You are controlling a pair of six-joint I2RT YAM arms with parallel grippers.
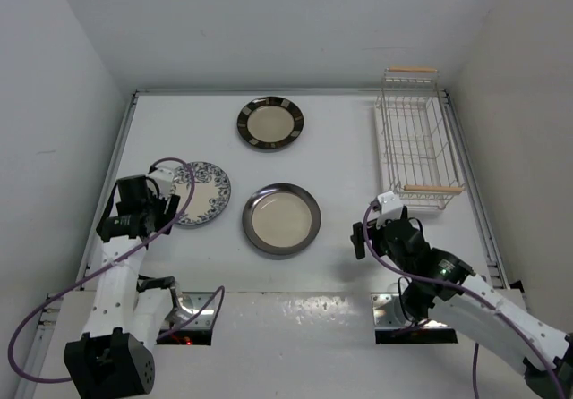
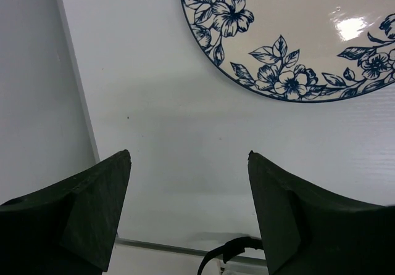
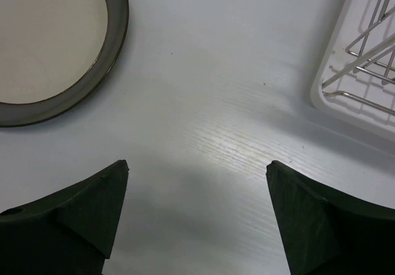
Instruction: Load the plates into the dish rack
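All three plates lie flat on the white table. The dark brown-rimmed plate [image 1: 270, 123] is at the back centre. The grey-rimmed plate [image 1: 281, 218] [image 3: 37, 47] is at mid table. The blue floral plate [image 1: 201, 193] [image 2: 296, 34] is at the left. The white wire dish rack [image 1: 416, 140] [image 3: 364, 71] stands at the back right, with a wooden handle at each end. My left gripper [image 1: 166, 200] [image 2: 189, 155] hangs open just short of the floral plate's near-left rim. My right gripper [image 1: 371, 227] [image 3: 197, 163] is open over bare table between the grey-rimmed plate and the rack.
White walls enclose the table on the left, back and right. A raised strip [image 2: 74, 102] runs along the table's left edge. A purple cable [image 1: 54, 305] loops beside the left arm, and a black cable [image 2: 228, 253] shows below the left fingers.
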